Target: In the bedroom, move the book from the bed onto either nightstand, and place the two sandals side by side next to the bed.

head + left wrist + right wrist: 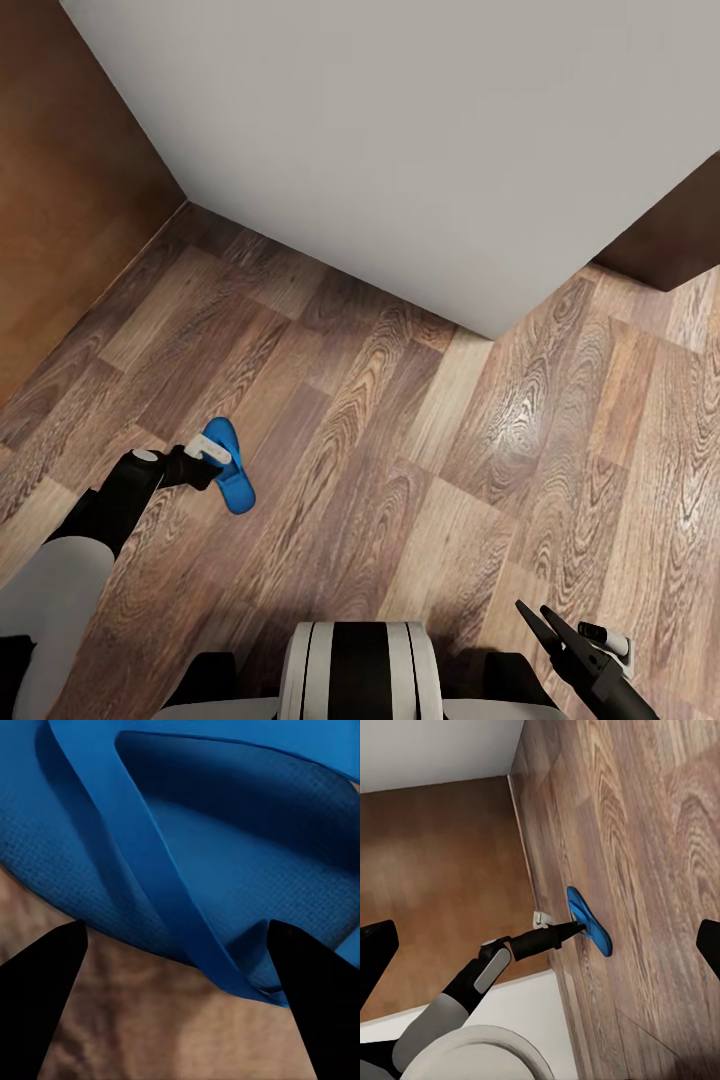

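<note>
Wood-plank floor (420, 480), bright blue thin-strapped sandal (230, 470)

No readable text, no labels, brands, numbers or signs, plain blue sandal (228, 466), bare wood-plank floor (420, 470), unmarked grey wall (420, 140), nothing printed on the robot's arms

The floor (400, 450) is seen steeply from above in the head view, with a grey wall ahead. A blue sandal (225, 855) is framed very closely by the left wrist view, looking down along its tool. The same sandal (589, 921), left arm (487, 971) and floor are taken from farther off by the right wrist view.
</note>
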